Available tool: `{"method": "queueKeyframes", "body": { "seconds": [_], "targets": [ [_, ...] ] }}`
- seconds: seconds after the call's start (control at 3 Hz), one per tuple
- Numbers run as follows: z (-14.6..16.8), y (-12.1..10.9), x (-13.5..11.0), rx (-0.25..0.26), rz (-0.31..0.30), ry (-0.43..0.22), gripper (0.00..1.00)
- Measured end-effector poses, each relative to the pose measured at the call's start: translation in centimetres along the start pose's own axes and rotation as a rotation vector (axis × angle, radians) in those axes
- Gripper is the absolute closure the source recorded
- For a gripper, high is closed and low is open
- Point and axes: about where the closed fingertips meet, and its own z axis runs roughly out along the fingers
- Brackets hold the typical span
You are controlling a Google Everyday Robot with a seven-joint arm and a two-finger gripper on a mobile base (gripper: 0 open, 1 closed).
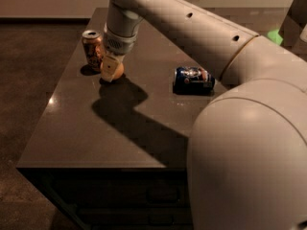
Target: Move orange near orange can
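Note:
The orange [116,71] is a round orange-yellow fruit resting on the dark table [96,128] near its far left edge. The orange can [92,49] stands upright just to the orange's left, copper-coloured with a silver top. My gripper [111,69] comes down from above at the orange, with a pale finger [108,66] across the fruit's left front side. The arm covers the top of the orange.
A dark blue can with a white label [193,79] lies on its side at the table's middle right. The arm's large pale body [249,152] fills the right foreground. The table's left edge is close to the orange can.

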Motion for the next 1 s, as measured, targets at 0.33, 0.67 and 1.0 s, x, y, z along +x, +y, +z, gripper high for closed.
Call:
{"method": "queueKeyframes", "body": {
  "seconds": [0.33, 0.67, 1.0],
  "targets": [
    [0.25, -0.07, -0.10, -0.006, -0.007, -0.011, 0.46],
    [0.75, -0.19, -0.14, -0.016, -0.018, -0.012, 0.21],
    [1.10, -0.24, 0.17, -0.017, -0.024, -0.010, 0.00]
  ]
}}
